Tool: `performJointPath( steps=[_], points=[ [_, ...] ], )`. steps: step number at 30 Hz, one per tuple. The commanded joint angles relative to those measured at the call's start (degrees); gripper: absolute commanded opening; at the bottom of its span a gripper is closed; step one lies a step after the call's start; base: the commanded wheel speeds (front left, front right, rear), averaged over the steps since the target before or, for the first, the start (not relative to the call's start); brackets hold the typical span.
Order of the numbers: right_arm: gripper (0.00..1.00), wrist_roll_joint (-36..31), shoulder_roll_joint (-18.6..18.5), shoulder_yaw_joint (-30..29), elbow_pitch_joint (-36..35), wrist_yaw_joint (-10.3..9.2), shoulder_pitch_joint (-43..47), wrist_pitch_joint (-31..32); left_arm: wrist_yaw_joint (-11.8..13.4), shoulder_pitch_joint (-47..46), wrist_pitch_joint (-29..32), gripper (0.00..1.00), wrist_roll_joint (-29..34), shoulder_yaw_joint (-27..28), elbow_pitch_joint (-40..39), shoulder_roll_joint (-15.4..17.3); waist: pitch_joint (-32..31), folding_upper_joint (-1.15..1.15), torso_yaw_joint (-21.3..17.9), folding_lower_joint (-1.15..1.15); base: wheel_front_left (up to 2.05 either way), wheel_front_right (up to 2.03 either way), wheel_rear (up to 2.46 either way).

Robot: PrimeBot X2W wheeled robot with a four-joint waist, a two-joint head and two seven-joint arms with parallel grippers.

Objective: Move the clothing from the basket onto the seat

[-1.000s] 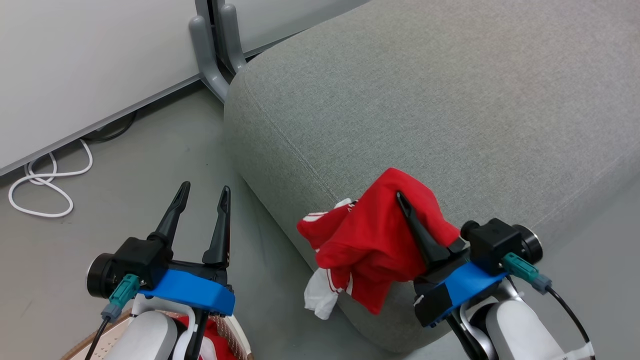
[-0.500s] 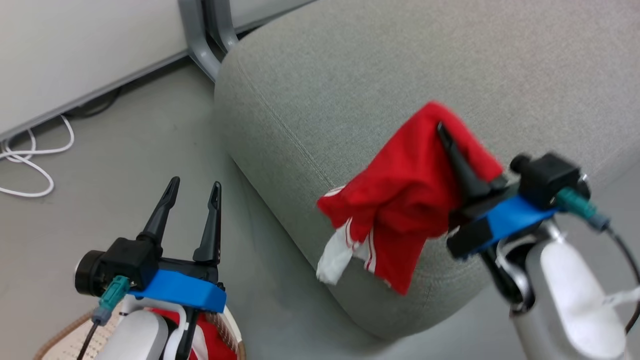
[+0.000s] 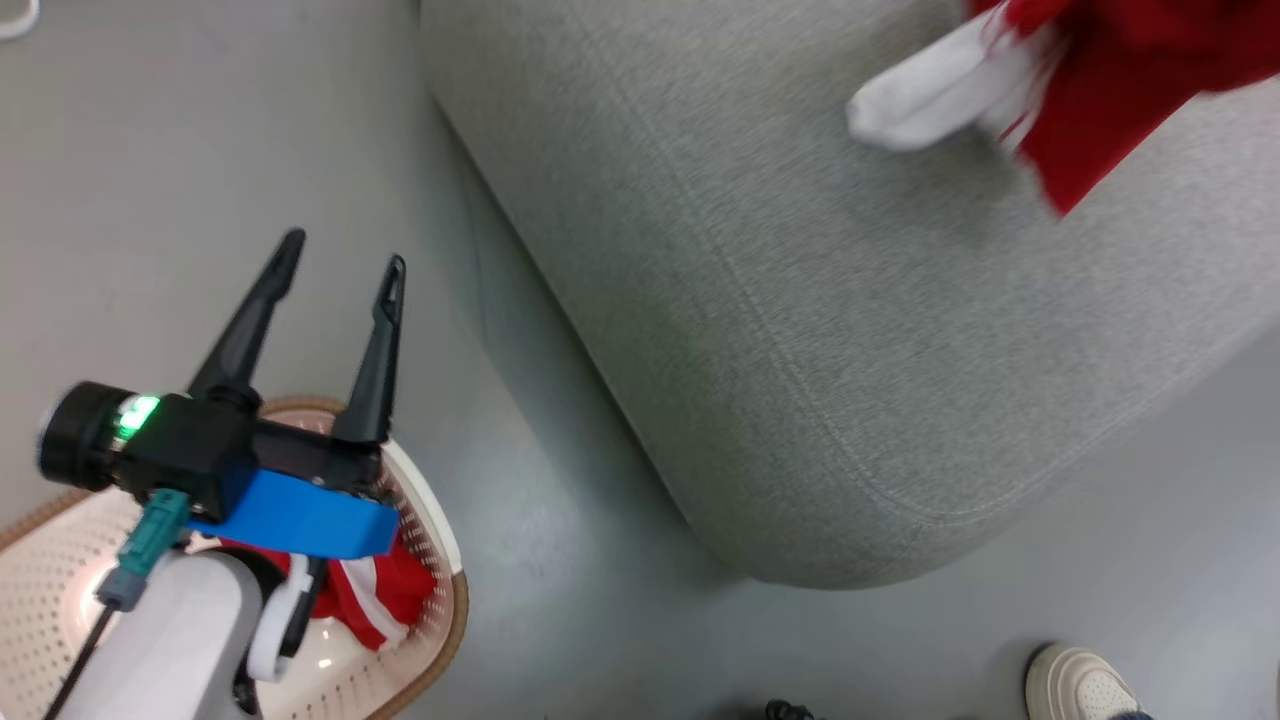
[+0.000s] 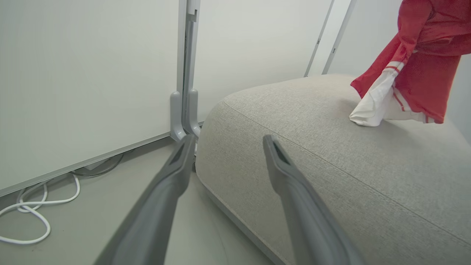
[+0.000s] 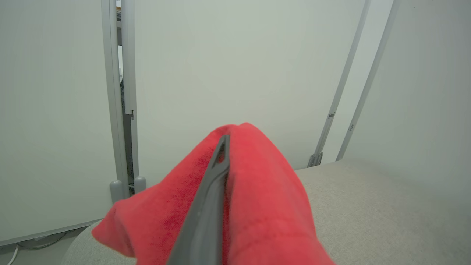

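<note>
the right fingers (image 5: pixel 217 165) are pinched shut on one red garment (image 5: pixel 257 191), the cloth draped over both sides of them, and it hangs above the grey seat (image 3: pixel 800 300) with its white trim low enough that it seems to brush the cushion, though contact is hard to confirm. the main risk is in the release: because the fabric is folded over the fingers rather than dangling from their tips, opening them may not free it, and the garment could snag and ride back off the seat as the arm withdraws. letting go too near the rounded edge would be the other failure, since soft cloth slides easily down that curved side to the floor (image 3: pixel 200 150) — from the head view it looks well in from the corner, so this seems the lesser worry. the left fingers (image 3: pixel 381 340) are spread wide and hold nothing, hovering over the floor just past the perforated laundry basket (image 3: pixel 445 600), where the second red garment (image 3: pixel 385 590) lies partly hidden under the wrist; a blind descent there could catch the basket wall or tip it. a person's shoe (image 3: pixel 1075 685) is near the seat's front corner — a turn of the wheeled base toward it could bring a collision.
</note>
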Motion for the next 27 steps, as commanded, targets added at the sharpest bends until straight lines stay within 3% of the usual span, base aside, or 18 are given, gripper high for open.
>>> performJointPath(
  steps=[1, 8, 14, 15, 16, 17, 27],
  points=[
    [0.00, -0.15, -0.77, -1.33, 1.43, 0.01, -2.83, -0.94, 0.36, -1.31, 0.53, 1.00, 0.44, 0.69, -1.24, 0.94, 4.91, 0.00, 3.69, -0.01, 0.00, 0.00, 0.00],
    [0.00, -0.13, -2.04, -5.51, 11.48, 0.01, -10.70, -3.53, 0.83, -4.21, 3.96, 1.00, 2.09, 1.32, -7.24, 3.62, 11.61, 0.00, 5.45, -0.01, 0.00, 0.00, 0.00],
    [0.00, -0.99, -1.69, -7.07, 23.61, 0.01, -11.88, -4.01, 1.03, -5.45, 4.97, 1.00, 2.94, 0.53, -9.41, 3.72, 13.03, 0.00, 6.66, -0.01, 0.00, 0.00, 0.00],
    [0.10, -1.32, -1.78, -7.49, 25.64, 0.00, -11.89, -3.95, 1.09, -5.31, 4.86, 1.00, 2.92, 0.45, -9.39, 3.63, 12.99, 0.00, 6.77, -0.01, 0.00, 0.00, 0.00],
    [0.48, -2.34, -1.93, -7.30, 27.36, 0.01, -11.89, -4.17, 1.19, -5.04, 4.66, 1.00, 2.78, 0.40, -9.24, 3.49, 12.84, 0.00, 6.87, -0.01, 0.00, 0.00, 0.00],
    [1.00, -3.09, -1.94, -7.06, 28.98, 0.01, -11.97, -4.47, 1.15, -4.72, 4.45, 1.00, 2.62, 0.30, -8.99, 3.36, 12.56, 0.00, 6.99, -0.01, 0.00, 0.00, 0.00],
    [1.00, -11.40, -3.04, -1.89, 38.05, 0.01, -8.49, -7.80, 0.35, -2.95, -1.00, 1.00, 0.06, -1.33, -1.91, -0.68, 3.78, 0.00, 9.00, -0.01, 0.00, 0.00, 0.00]
  ],
)
